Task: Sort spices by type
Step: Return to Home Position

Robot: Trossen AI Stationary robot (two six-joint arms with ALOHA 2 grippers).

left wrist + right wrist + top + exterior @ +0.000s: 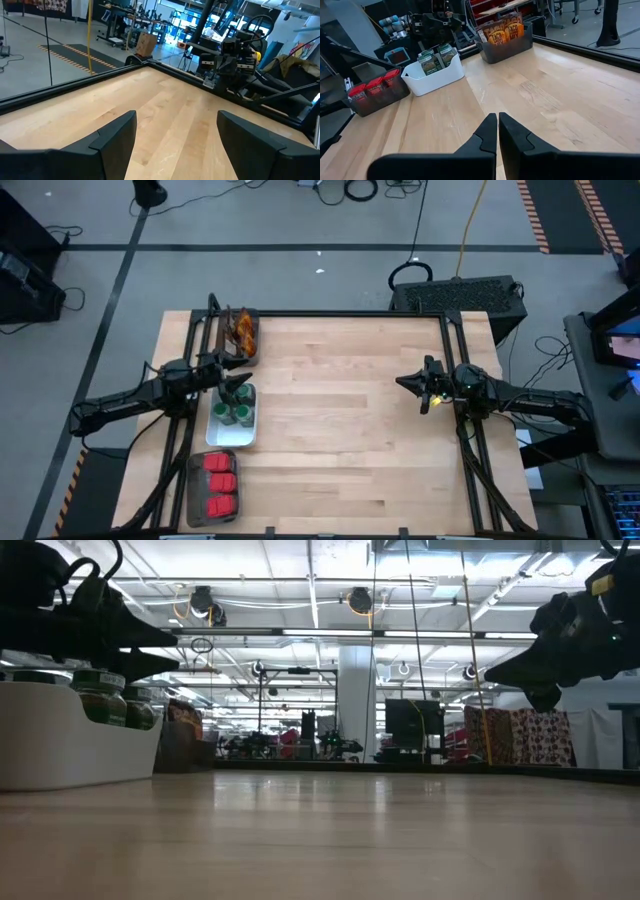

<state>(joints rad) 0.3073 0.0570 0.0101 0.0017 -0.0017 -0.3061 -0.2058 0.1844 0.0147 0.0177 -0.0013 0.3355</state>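
High view: a pale wooden table (pixel 340 410) carries 3 bins in a line along its left edge. The sachet bin (pixel 255 332), dark, holds brown-orange sachets (pixel 242 330). Next to it, the white bin (pixel 248 430) holds jars (pixel 232 416) with green lids. Last in line, the packet bin (pixel 196 490), dark, holds red packets (pixel 220 483). The left claw (pixel 240 385) hangs over the end of the white bin nearest the sachet bin, directly above the jars. The right claw (pixel 408 383) is over bare wood on the table's right half, well apart from every spice.

Low view: the white bin stands at the left with green-lidded jars showing over its rim, and the left arm is dark above them. The right arm hangs at the upper right, clear of the table.

Left wrist view: the left claw's 2 fingers stand wide apart with only bare table between them. The right arm shows across the table.

Right wrist view: the right claw's 2 fingers are pressed together, holding nothing. Far ahead sit the 3 bins. The sachets read "TACO" in large letters. Writing on the jars and red packets is too small to read.
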